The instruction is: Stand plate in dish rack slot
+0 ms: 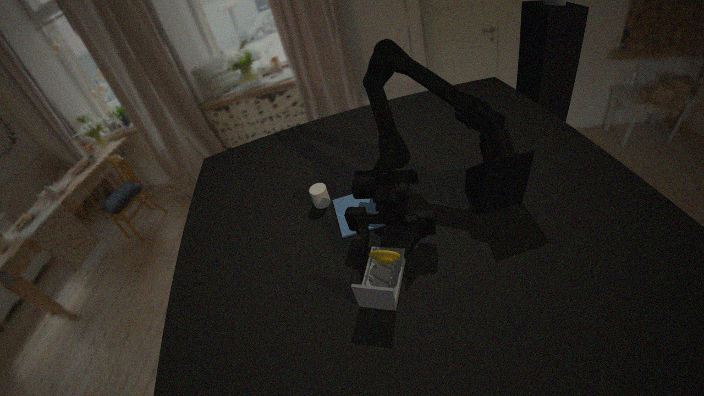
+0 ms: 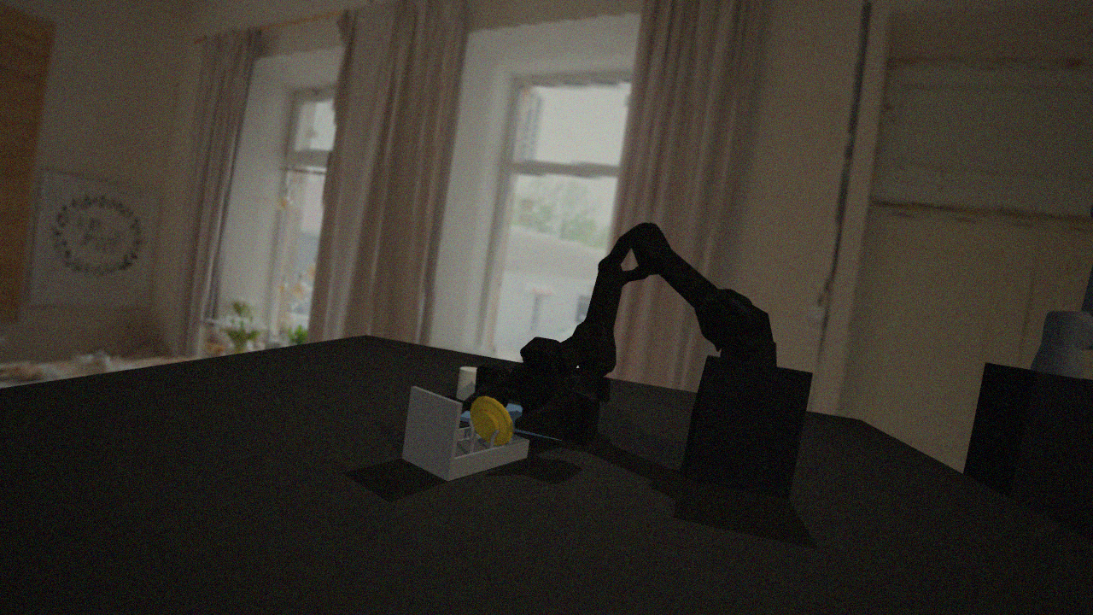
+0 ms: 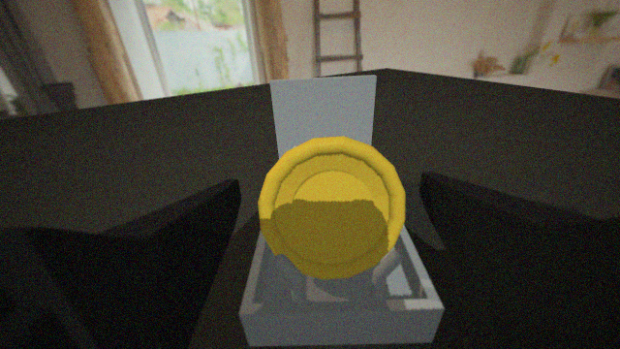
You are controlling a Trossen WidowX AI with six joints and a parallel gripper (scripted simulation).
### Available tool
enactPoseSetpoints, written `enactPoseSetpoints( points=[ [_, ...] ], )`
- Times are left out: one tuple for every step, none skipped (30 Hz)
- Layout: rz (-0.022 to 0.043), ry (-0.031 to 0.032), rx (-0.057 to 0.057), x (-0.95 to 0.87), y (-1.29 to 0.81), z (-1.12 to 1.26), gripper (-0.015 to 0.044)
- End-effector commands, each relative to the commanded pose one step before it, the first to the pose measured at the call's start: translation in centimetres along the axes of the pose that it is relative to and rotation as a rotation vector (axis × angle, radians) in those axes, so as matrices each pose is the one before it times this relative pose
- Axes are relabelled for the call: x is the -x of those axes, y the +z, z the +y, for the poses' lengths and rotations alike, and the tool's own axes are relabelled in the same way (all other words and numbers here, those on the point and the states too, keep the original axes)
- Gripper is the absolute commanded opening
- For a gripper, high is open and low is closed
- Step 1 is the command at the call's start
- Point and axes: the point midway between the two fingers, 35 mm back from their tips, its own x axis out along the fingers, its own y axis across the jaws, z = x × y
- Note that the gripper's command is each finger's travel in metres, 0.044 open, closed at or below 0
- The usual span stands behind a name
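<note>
Standing on edge at the centre of the wrist view, the yellow plate (image 3: pixel 332 208) sits in the white dish rack (image 3: pixel 339 317); the end effector (image 3: pixel 329 242) is spread wide, gripping nothing. Only pulling the arm away seems left.

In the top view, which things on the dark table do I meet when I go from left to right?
White cup → blue mat → yellow plate standing in the white dish rack → the arm's black base block. The open gripper overlaps the mat, so I leave it out.
</note>
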Motion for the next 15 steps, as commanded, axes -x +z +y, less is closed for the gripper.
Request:
enactPoseSetpoints(
  points=[
    [0.00056,0.00039,0.0004,0.012,0.179,-0.047,0.04],
    [0.00162,0.00117,0.0007,0.038,0.54,-0.126,0.04],
    [0.0023,0.00157,0.0011,0.066,0.909,-0.183,0.04],
    [0.00219,0.00135,0.0013,0.09,1.182,-0.185,0.04],
    [0.0013,0.00066,0.001,0.097,1.203,-0.129,0.04],
    [0.00033,0.00003,0.0008,0.105,1.209,-0.071,0.04],
    [-0.00067,-0.00054,0.0005,0.112,1.212,-0.014,0.04],
    [-0.00172,-0.00103,0.0002,0.12,1.21,0.043,0.04],
    [-0.00279,-0.00144,-0.0001,0.128,1.205,0.099,0.04],
    [-0.00385,-0.00175,-0.0005,0.135,1.184,0.152,0.04],
    [-0.00379,-0.00173,-0.0005,0.043,0.895,-0.337,0.04],
    [-0.0026,-0.0011,-0.0004,0.031,0.564,-0.192,0.04],
    [-0.00091,-0.00037,-0.0002,0.011,0.19,-0.061,0.04],
    [0.0,0.0,0.0,0.0,0.0,0.0,0.04],
    [0.0,0.0,0.0,0.0,0.0,0.0,0.04]
  ],
)
